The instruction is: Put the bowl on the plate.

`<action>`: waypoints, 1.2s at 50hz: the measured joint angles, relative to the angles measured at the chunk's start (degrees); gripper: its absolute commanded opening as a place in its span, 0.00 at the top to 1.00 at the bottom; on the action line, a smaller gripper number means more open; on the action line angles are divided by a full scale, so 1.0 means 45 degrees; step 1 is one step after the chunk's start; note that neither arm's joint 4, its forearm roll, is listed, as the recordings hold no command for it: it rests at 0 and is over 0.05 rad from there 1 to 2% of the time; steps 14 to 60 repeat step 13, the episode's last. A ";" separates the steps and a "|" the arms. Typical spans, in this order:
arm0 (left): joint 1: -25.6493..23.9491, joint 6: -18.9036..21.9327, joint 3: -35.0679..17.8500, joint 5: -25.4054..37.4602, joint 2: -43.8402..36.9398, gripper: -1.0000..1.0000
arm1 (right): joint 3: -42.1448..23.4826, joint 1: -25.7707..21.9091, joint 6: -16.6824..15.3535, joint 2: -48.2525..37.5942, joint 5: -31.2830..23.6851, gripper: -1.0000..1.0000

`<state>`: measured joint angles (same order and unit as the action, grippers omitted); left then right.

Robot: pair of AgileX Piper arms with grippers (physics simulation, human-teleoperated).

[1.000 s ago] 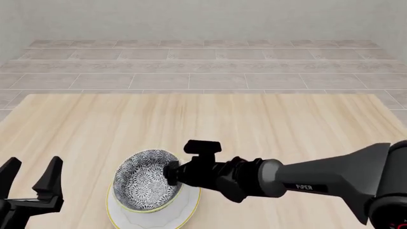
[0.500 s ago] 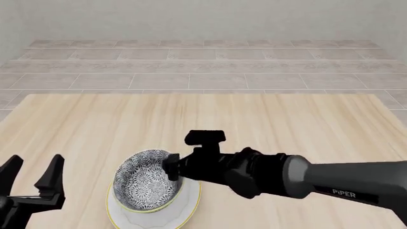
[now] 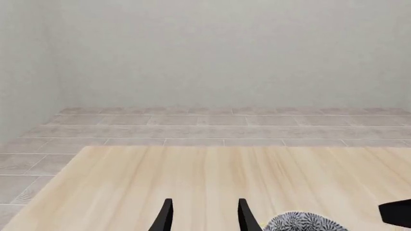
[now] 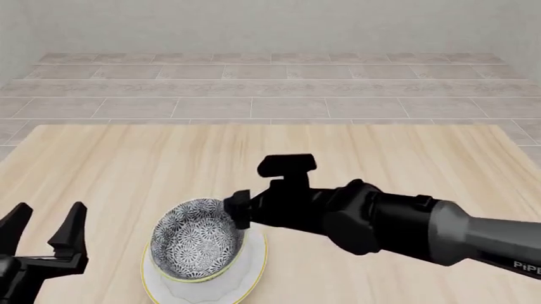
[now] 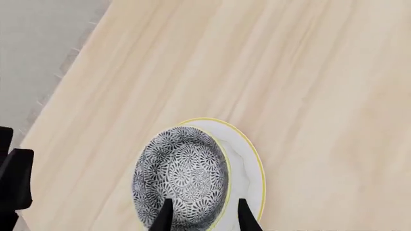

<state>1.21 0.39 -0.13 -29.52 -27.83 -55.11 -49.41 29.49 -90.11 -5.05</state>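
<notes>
While bowl (image 4: 194, 246) sits on plate (image 4: 247, 278) nr table's (image 4: 381, 152) near edge, left of centre, R gripper (image 5: 200, 216) hovers just above bowl rim, fingers apart, holding nothing. L gripper (image 4: 42, 231) near left corner, fingers apart, empty.

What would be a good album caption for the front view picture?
Patterned bowl sits on the white plate; right pincer open at its rim.
</notes>
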 measured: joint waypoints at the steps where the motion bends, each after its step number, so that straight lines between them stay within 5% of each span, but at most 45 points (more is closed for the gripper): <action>1: -0.0001 0.0000 -0.0001 -0.0018 -0.0019 0.00 | 0.0005 -0.0001 -0.0023 0.0060 -0.0040 0.00; 60: -0.0017 0.0003 -0.0018 -0.0156 -0.0198 0.00 | 0.0045 -0.0036 -0.0209 0.0642 -0.0431 0.00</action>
